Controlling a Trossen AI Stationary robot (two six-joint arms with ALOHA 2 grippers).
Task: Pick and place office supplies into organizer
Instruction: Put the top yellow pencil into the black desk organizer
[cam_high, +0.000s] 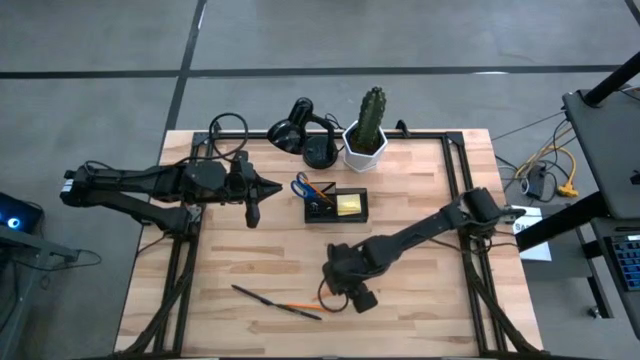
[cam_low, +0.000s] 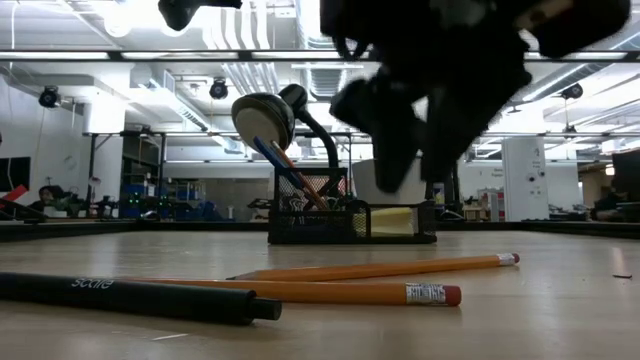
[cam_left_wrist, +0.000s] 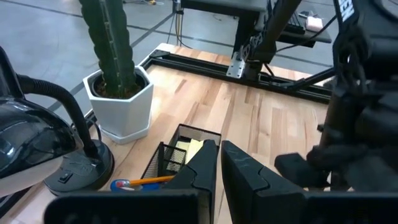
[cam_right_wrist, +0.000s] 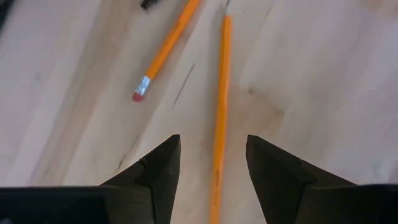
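The right hand (cam_right_wrist: 211, 165) hangs just above the wooden surface (cam_high: 420, 300) near its front edge, fingers spread apart and holding nothing. One orange pencil (cam_right_wrist: 220, 106) runs into the gap between them; a second orange pencil (cam_right_wrist: 166, 51), with a red eraser tip, lies just beside it at a slant. In the low view both pencils rest flat on the surface, close together, with a dark pen (cam_low: 130, 297) lying in front of them. From above, the pen (cam_high: 262, 298) sits to the left of the right hand, toward the front of the surface.

The black mesh organizer (cam_high: 336, 206) stands mid-surface, well apart from the pencils. Its right compartment holds a yellow sticky-note pad (cam_high: 349, 204); its left holds blue-handled scissors (cam_high: 301, 186) and a pencil, leaning out to the left.

The left hand (cam_left_wrist: 219, 168) waits closed and empty, raised to the left of the organizer. Behind stand a black desk lamp (cam_high: 300, 130) and a cactus in a white hexagonal pot (cam_high: 366, 140)
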